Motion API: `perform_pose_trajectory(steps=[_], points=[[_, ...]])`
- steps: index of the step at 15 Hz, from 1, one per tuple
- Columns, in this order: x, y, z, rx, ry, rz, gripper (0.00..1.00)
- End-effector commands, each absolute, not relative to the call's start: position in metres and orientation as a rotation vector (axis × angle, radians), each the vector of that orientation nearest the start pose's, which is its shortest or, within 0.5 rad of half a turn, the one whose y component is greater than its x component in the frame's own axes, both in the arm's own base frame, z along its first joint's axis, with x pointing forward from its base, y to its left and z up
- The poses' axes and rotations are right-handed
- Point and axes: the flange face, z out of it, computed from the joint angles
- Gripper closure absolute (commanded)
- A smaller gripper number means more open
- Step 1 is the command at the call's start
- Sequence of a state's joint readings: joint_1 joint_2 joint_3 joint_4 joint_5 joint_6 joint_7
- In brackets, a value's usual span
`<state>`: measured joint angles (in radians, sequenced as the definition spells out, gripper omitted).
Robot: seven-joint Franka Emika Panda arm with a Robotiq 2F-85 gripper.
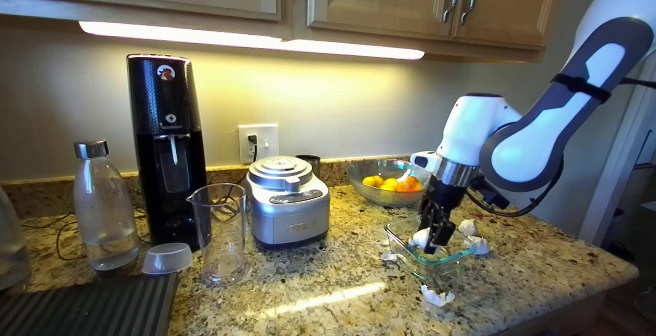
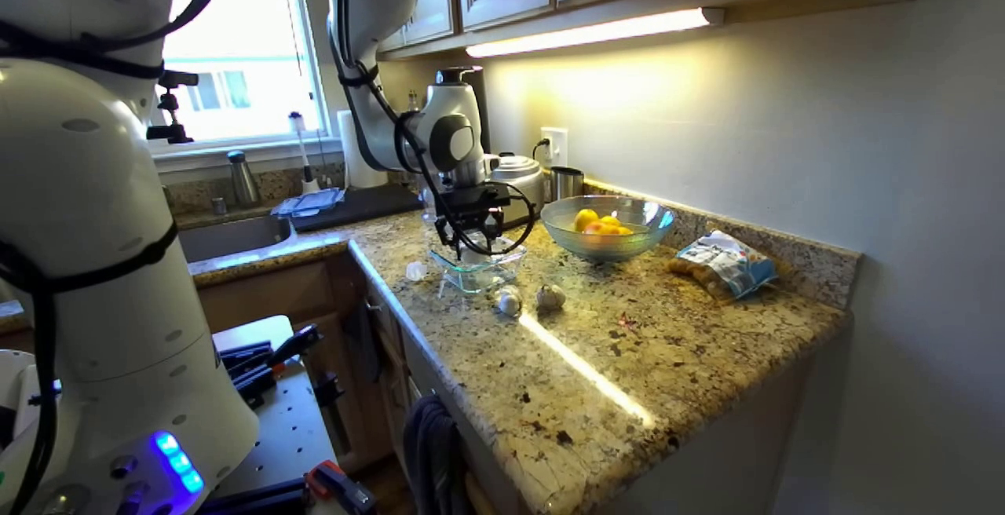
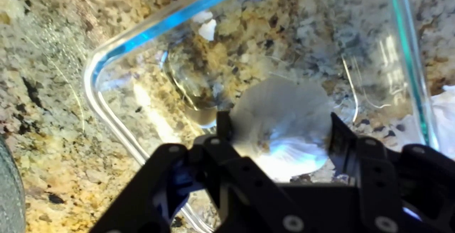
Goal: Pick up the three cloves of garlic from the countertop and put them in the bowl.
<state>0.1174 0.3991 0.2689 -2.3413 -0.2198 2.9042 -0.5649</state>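
My gripper is shut on an off-white clove of garlic, with a dark finger pressed to each side. In an exterior view this garlic hangs low within the clear glass bowl; whether it touches the bottom I cannot tell. Close beside the bowl, two more cloves of garlic, a whitish one and a browner one, rest on the speckled granite countertop. Seen from the wrist, the bowl's bluish rim runs around the gripped garlic.
Papery white skin lies near the bowl. Behind stands a large glass fruit bowl, with a silver food processor to one side. A snack bag leans by the wall. A clear pitcher stands farther along the counter.
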Motion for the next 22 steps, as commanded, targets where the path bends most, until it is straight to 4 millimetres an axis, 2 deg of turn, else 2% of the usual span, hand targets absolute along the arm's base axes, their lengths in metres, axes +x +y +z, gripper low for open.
perform_pose_trajectory(steps=[1, 2, 5, 7, 11, 17, 19, 22], points=[[0.490, 0.212, 0.182, -2.633, -1.687, -0.291, 0.09], [0.490, 0.211, 0.183, -2.637, -1.683, -0.291, 0.04], [0.490, 0.209, 0.192, -2.645, -1.661, -0.292, 0.00], [0.488, 0.204, 0.206, -2.659, -1.638, -0.290, 0.00], [0.487, 0.183, 0.241, -2.716, -1.532, -0.306, 0.00], [0.495, 0.131, 0.286, -2.877, -1.290, -0.272, 0.00], [0.500, 0.112, 0.292, -2.940, -1.211, -0.287, 0.00], [0.511, 0.077, 0.286, -3.046, -1.019, -0.311, 0.00]])
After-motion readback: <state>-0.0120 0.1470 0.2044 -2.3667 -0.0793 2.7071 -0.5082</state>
